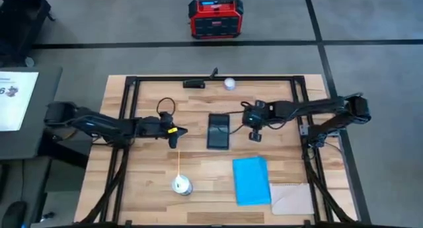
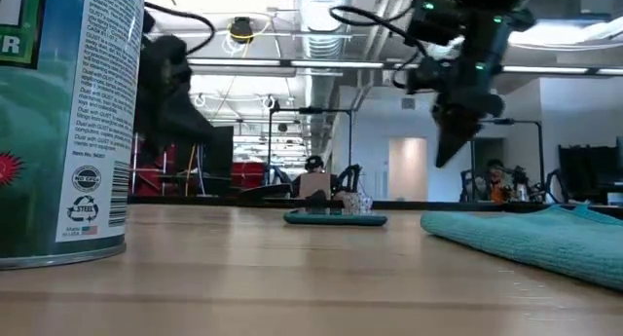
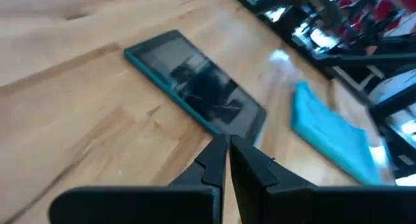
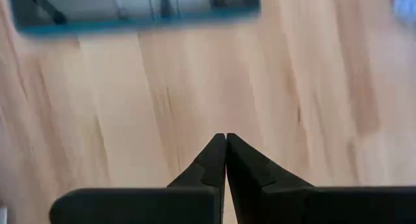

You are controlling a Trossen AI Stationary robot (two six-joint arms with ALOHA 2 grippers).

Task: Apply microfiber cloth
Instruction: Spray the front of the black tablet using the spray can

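Hovering just right of the dark tablet (image 1: 219, 131), the right gripper (image 1: 254, 135) hangs above bare wood with its two fingers pressed together, holding nothing. Across the tablet, the left gripper (image 1: 174, 137) waits near the tablet's left side, its fingers likewise closed and empty. The microfiber cloth (image 1: 251, 180), bright sky-blue, lies flat on the wooden table (image 1: 152, 182), nearer the front edge than the right gripper and apart from it and the tablet. A pale beige sheet (image 1: 293, 198) lies against the cloth's right side near its front corner. An aerosol can (image 1: 182, 185) stands to the left of the cloth.

My guess is the cloth will be light, soft and limp, sagging when lifted, so a pinch at an edge or corner looks the best hold. From table height the cloth (image 2: 531, 234) runs off the picture's edge, and the can is cut off too; whether the cloth overlaps the beige sheet is hard to tell.
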